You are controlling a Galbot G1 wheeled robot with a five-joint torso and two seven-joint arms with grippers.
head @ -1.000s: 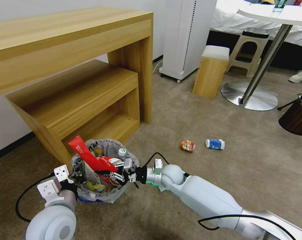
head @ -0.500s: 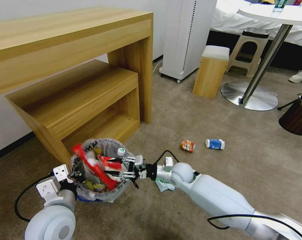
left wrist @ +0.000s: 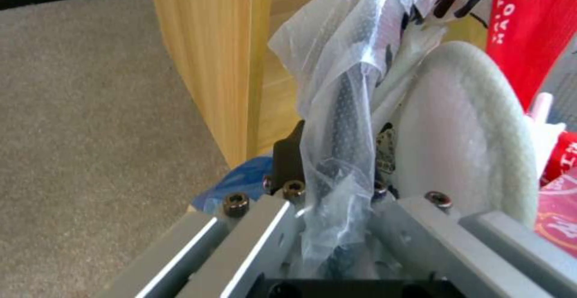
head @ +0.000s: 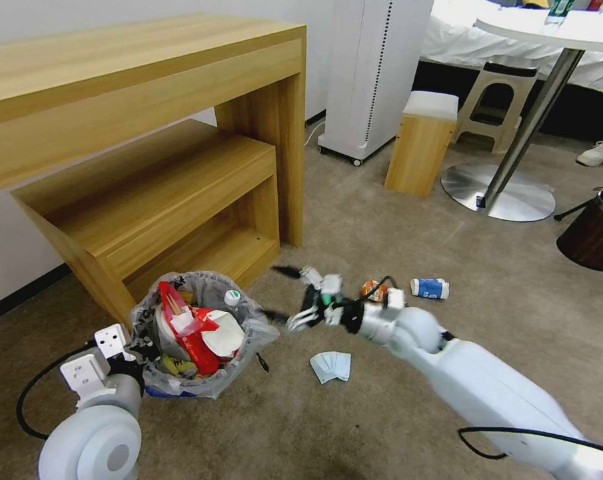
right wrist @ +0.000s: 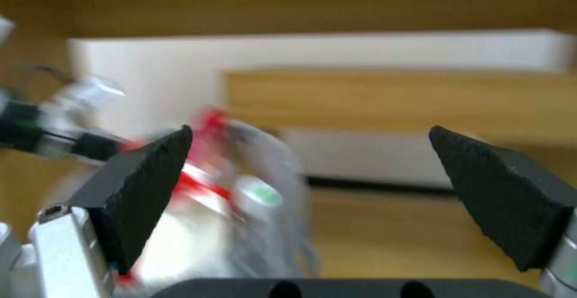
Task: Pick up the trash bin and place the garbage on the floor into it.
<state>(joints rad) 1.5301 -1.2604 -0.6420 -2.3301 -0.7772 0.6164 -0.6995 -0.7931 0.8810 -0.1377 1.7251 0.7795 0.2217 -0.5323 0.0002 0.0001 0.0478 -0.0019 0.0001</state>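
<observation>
Big wooden desk on the left, low wooden shelf tucked beneath. White appliance at the back wall, wooden stool beside it. Round table's metal base further right, dark-brown bin at the edge.

One small round blue trash bin lined with a crinkly translucent bag stood on the tan carpet floor. Three pieces of litter lay on that floor: one crushed orange can, one blue-and-white cup on its side, and one pale-blue folded tissue. Two grippers were in view, the left gripper and the right gripper.
</observation>
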